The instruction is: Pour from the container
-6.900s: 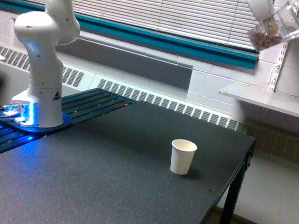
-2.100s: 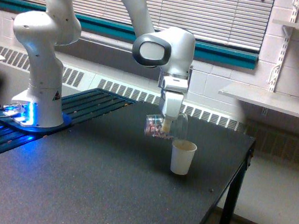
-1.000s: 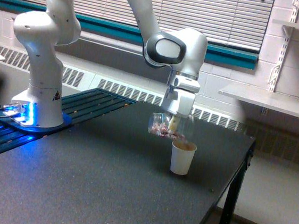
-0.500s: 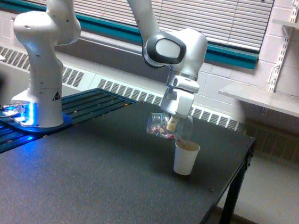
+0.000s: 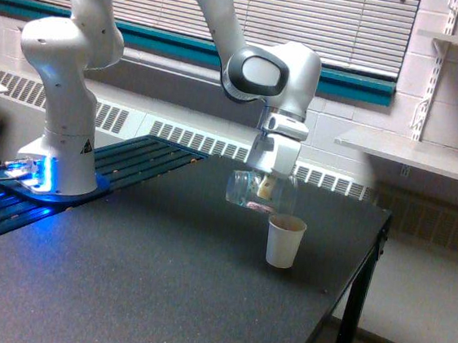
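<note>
**One clear container, tipped over one paper cup: pour near its end**

One item in hand: the container (image 5: 251, 190), a see-through cup, lies about on its side in the air, pinched by the end effector (image 5: 267, 187), just above and to the left of the paper cup (image 5: 285, 241). Its mouth appears to face right, toward the cup's rim; not touching it.

Progress, as judged: few brownish bits show through the clear walls, so most of the contents seem to be out. What is inside the paper cup cannot be seen. Left to do: finish tipping, then bring the container upright.

Surroundings: dark table (image 5: 136, 276), its right edge near the paper cup; white robot base (image 5: 62, 133) with blue light at far left; wall shelf (image 5: 415, 154) at far right; window blinds (image 5: 343, 24) behind. Nothing stands between container and cup.
</note>
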